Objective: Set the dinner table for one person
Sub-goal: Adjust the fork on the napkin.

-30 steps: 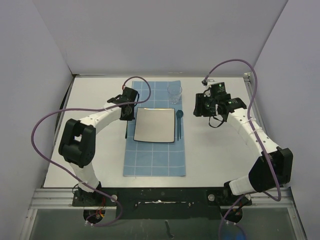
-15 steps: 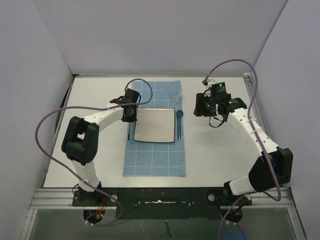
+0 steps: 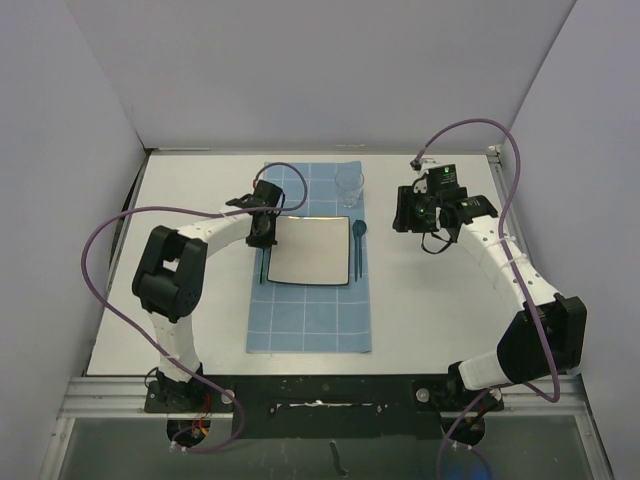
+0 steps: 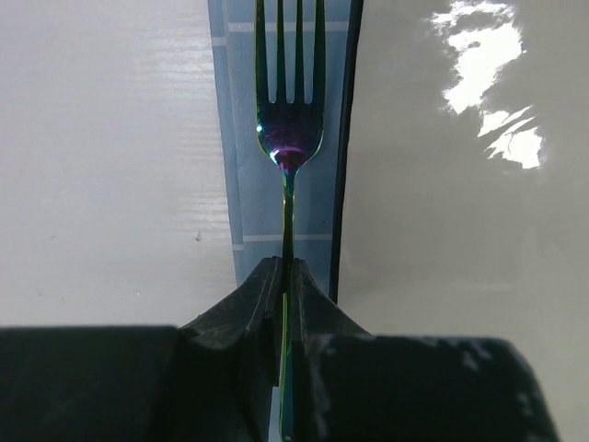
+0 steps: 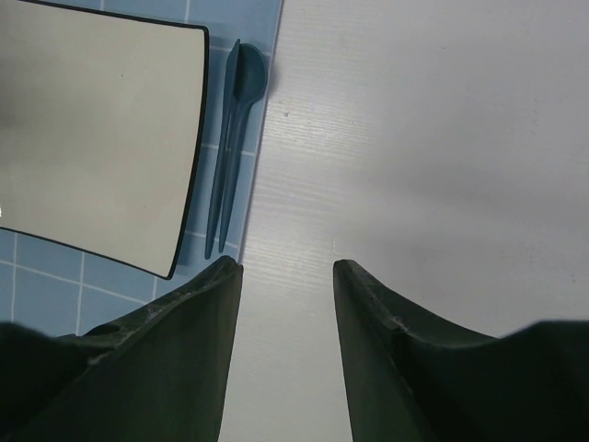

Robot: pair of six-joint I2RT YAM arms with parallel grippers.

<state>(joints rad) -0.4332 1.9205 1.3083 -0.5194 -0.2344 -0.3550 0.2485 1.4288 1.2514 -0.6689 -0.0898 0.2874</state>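
With the left jaws clamped on the fork (image 4: 288, 120), I judged it should go down flat on the mat (image 4: 235, 138) strip, parallel beside the plate (image 4: 442, 230), right jaws standing apart, empty.

Overhead view looks down; close wrist views share plate (image 5: 92, 129).

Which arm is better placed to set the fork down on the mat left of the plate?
Left. The left gripper is shut on the fork, which hangs over the blue mat strip just left of the plate. The right gripper is open and empty, over bare table beyond the spoon.
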